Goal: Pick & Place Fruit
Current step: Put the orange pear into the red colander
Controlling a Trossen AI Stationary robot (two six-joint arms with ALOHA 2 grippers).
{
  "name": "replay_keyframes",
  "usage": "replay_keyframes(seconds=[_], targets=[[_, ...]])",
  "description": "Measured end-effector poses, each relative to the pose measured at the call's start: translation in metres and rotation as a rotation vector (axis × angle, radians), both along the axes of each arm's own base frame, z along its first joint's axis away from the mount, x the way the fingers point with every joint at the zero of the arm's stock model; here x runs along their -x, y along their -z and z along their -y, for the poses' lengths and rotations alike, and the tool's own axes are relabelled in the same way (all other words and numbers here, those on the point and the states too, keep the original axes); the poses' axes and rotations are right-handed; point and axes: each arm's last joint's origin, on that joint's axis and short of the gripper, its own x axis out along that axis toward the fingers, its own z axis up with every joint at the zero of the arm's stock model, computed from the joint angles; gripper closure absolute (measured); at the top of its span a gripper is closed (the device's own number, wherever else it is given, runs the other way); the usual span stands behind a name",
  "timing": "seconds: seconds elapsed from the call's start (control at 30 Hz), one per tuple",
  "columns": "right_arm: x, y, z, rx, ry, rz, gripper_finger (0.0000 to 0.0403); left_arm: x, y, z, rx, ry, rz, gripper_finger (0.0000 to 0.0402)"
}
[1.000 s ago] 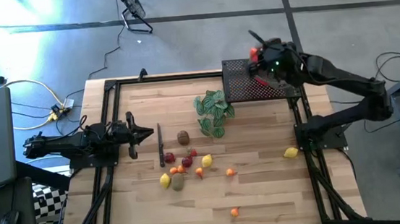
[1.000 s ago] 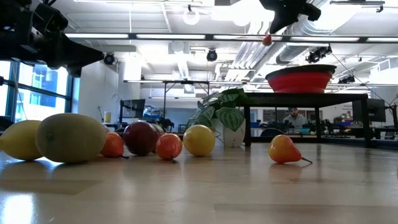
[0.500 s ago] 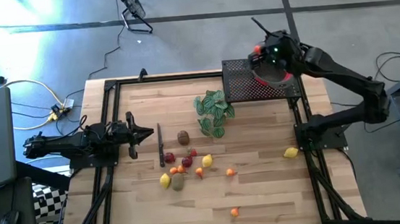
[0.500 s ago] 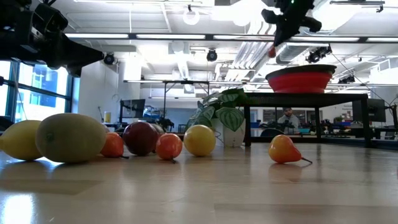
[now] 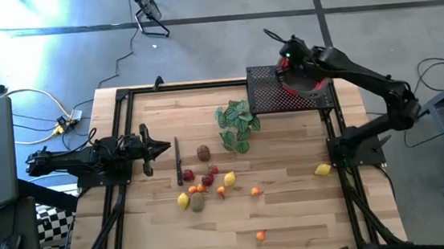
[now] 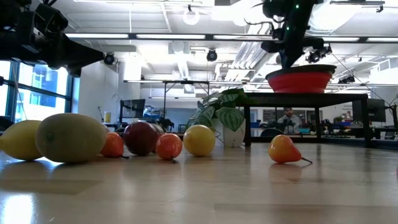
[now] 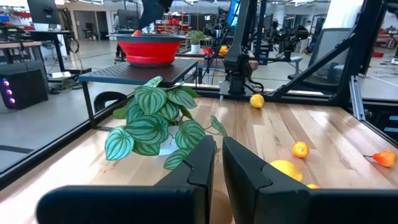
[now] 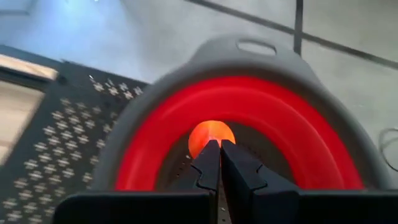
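Wooden boards make up the table, and a grey floor lies all around it. At the far right corner one black shelf full of little holes stands on legs, and one red bowl with a grey rim sits on top of it. The right gripper hangs just over that bowl with its two fingers pressed together, and one small orange fruit shows right at their tips, inside the bowl; I cannot tell if the fingers pinch its stem or if it lies loose. The left gripper waits low over the left side of the table, almost shut, with nothing between its fingers. One green leafy plant stands near the middle of the table, next to the shelf. From above, one brown fruit lies just beside the plant. Nearer the front is a small bunch: two dark red fruits, two yellow lemons, one brown-green piece and about three tiny orange ones, too close together to count for sure. One orange fruit lies a little to the right of the bunch, another orange one sits alone near the front edge, and one more lemon rests well apart by the right arm's base.
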Motion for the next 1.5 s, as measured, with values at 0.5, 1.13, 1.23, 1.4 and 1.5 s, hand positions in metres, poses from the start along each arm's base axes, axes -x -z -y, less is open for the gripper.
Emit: replay_keyframes(seconds=[0.5, 1.13, 1.23, 1.4, 1.5], targets=[[-0.003, 0.034, 0.019, -0.237, 0.020, -0.062, 0.0399, 0.000, 0.000, 0.000, 0.000, 0.000, 0.000, 0.0368], [-0.006, 0.041, 0.022, -0.269, 0.017, -0.081, 0.0399, 0.000, 0.000, 0.000, 0.000, 0.000, -0.001, 0.0368], [-0.006, 0.041, 0.022, -0.269, 0.018, -0.081, 0.0399, 0.000, 0.000, 0.000, 0.000, 0.000, -0.001, 0.0368], [-0.006, 0.041, 0.022, -0.267, 0.017, -0.080, 0.0399, 0.000, 0.000, 0.000, 0.000, 0.000, -0.002, 0.0368], [-0.006, 0.041, 0.022, -0.267, -0.004, -0.094, 0.0399, 0.000, 0.000, 0.000, 0.000, -0.001, -0.001, 0.0368]])
